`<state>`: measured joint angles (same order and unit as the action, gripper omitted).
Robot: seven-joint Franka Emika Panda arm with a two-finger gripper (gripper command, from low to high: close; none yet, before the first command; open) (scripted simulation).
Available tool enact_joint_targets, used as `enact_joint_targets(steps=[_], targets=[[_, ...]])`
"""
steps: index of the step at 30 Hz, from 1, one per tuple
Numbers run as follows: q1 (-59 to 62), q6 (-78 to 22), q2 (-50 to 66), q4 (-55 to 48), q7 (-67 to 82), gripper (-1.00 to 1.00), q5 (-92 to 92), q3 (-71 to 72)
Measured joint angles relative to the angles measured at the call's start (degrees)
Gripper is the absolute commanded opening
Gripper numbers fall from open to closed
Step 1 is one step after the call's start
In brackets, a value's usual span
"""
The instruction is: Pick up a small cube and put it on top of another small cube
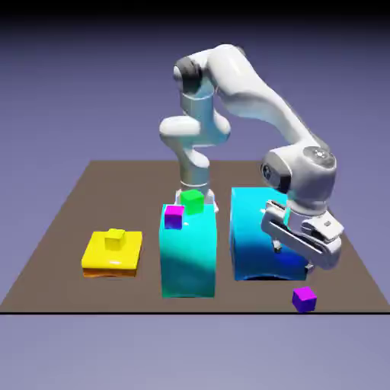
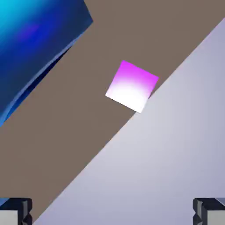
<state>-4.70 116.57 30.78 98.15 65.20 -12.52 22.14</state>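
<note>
A: Exterior view first. Violet cube (image 1: 304, 298) sits alone on the counter (image 1: 68, 228), near the front edge toward the exterior view's right. Green cube (image 1: 192, 201) is up on the tall cyan block (image 1: 187, 255), with a magenta cube (image 1: 174, 216) just beside it on the same top

B: Anything crowding the violet one?

A: A second cyan block (image 1: 255, 236) stands behind it, apart from it. The claw (image 1: 293, 255) hangs in front of that block, above the violet cube and not touching it. Yellow slab (image 1: 113, 255) with a small yellow cube (image 1: 115, 239) on top is well off at the left

B: Claw state?

A: The arm covers part of the second block, and the fingers are hard to separate there. Hand view settles it: fingertips (image 2: 16, 212) sit at both bottom corners, spread wide, nothing between them

B: What else in the hand view?

A: Violet cube (image 2: 132, 86) near the middle, washed out pale, right at the counter (image 2: 88, 118) edge. Cyan block (image 2: 35, 48) fills the upper left corner, cut off by the frame, well apart from the cube
</note>
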Motion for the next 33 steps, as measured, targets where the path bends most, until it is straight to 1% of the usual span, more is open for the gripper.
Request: enact_joint_targets(steps=[19,21,24,25,27,31,33], targets=[[-1.8,-25.3,27.9,-27.6,47.3,0.00,-5.5,9.7],[-1.8,-25.3,27.9,-27.7,47.4,0.00,-5.5,9.7],[-0.8,-18.3,29.2,-21.4,46.6,0.00,-6.6,9.0],[-0.5,-16.4,29.5,-19.8,46.4,-1.00,-6.9,8.8],[-0.5,-16.5,29.5,-19.8,46.4,-1.00,-6.9,8.8],[-1.5,-25.3,27.5,-27.3,47.4,-1.00,-5.4,9.7],[1.3,-25.8,23.4,-24.2,47.4,-1.00,-3.3,9.4]])
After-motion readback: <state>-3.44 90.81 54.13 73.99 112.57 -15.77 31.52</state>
